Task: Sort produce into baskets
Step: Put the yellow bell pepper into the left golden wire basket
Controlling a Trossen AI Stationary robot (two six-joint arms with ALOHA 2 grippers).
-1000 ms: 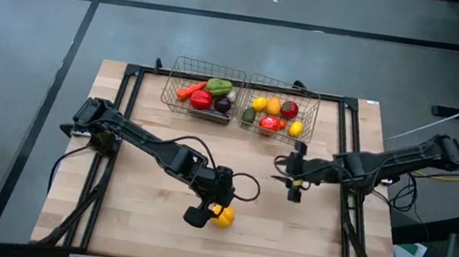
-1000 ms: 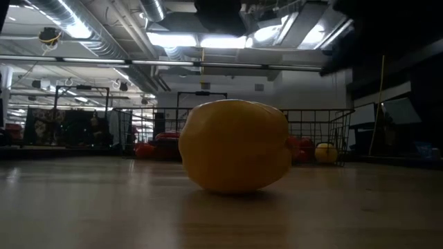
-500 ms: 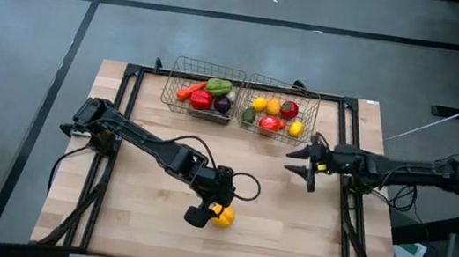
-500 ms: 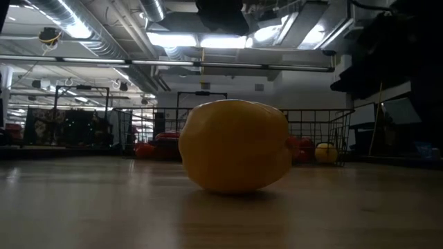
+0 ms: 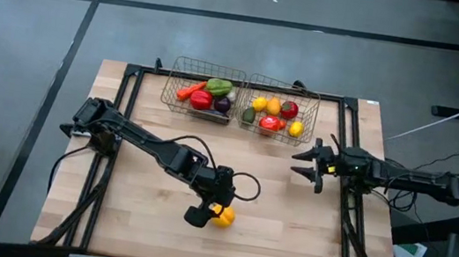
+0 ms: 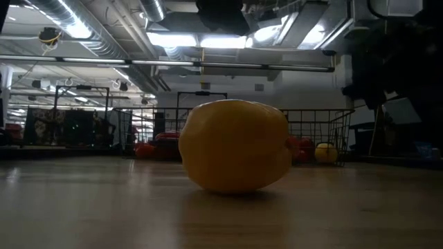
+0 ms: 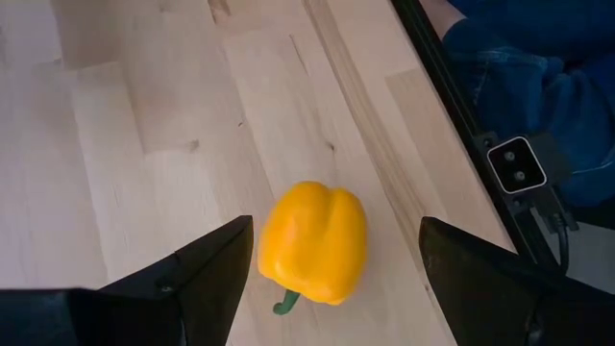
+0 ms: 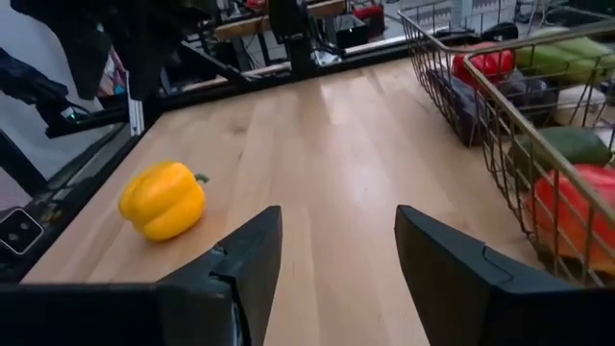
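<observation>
A yellow pepper (image 5: 221,216) lies on its side on the wooden table, near the front middle. It fills the middle of the low view (image 6: 235,145). My left gripper (image 5: 210,211) is open over it, with one finger on each side of the pepper (image 7: 312,240); I cannot tell whether either finger touches it. My right gripper (image 5: 309,163) is open and empty at the right. It stands in front of the right basket (image 5: 278,108) and points left across the table. Both wire baskets stand at the far edge, and the left basket (image 5: 203,90) and the right one hold several produce pieces.
The right basket's wire wall (image 8: 500,115) stands close beside my right gripper. A black frame rail (image 5: 244,83) runs along the table's edges. Blue cloth (image 7: 538,77) shows beyond the rail in the left wrist view. Bare wood lies between the pepper and the baskets.
My right gripper has drawn back toward the table's right edge and a little toward the far edge. It has turned from slanting down to lying nearly level. The pepper and my left gripper have kept still.
</observation>
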